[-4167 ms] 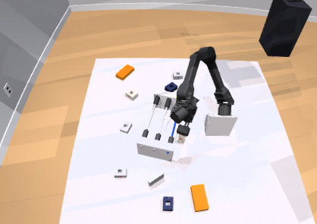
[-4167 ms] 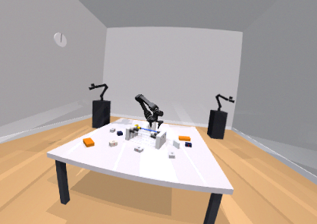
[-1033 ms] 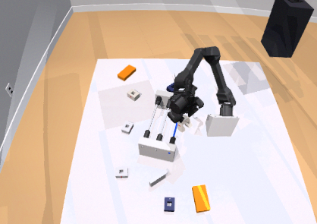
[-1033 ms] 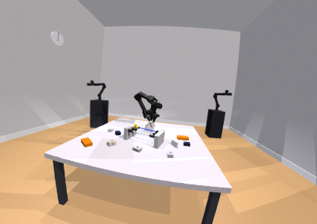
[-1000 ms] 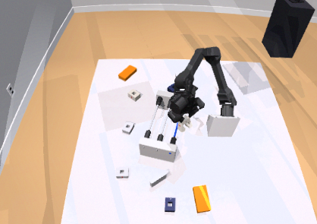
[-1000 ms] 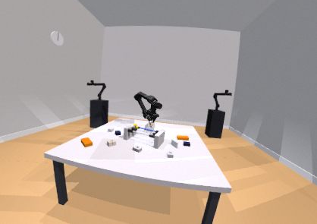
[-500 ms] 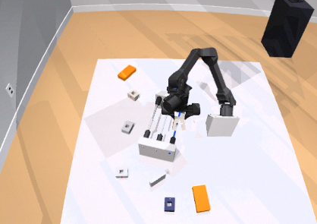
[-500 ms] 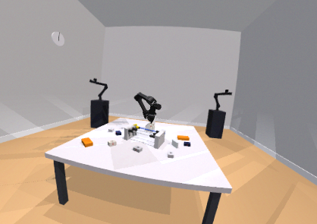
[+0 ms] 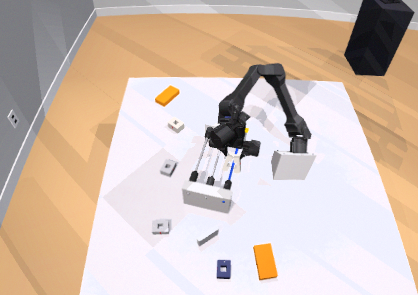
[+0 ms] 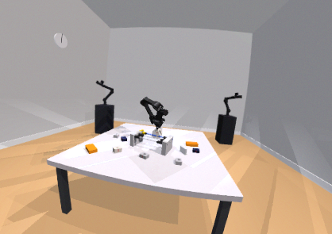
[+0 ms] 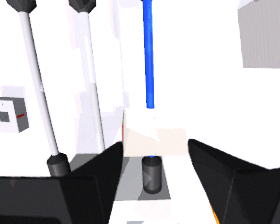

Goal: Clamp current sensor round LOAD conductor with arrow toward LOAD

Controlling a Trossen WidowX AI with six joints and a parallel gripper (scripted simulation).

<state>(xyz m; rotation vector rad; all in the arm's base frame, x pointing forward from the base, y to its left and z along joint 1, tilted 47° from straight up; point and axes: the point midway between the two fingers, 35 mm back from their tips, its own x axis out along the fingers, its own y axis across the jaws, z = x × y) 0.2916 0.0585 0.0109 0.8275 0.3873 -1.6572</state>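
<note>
My gripper [image 9: 233, 155] [image 11: 155, 145] is shut on the cream split-core sensor [image 9: 230, 160] [image 11: 153, 134]. In the wrist view the sensor sits over the blue conductor [image 9: 230, 171] [image 11: 149, 55], which runs straight away from it and comes out on the near side into a black ferrule [image 11: 151, 175]. Two grey conductors [image 9: 201, 157] [image 11: 37, 85] run parallel on the left. All three end in a white terminal block [image 9: 206, 198] [image 10: 167, 143]. I cannot see the sensor's arrow, its latch or the LOAD marker. In the exterior view the gripper [image 10: 158, 130] hangs low over the conductors.
The arm's white base [image 9: 292, 165] [image 11: 266, 35] stands right of the conductors. Orange blocks [image 9: 167, 95] [image 9: 265, 261], small white boxes [image 9: 175, 126] [image 9: 168, 167] [image 9: 161, 226] [image 11: 8, 115], a grey bar [image 9: 208, 237] and a navy box [image 9: 224, 265] lie scattered on the table.
</note>
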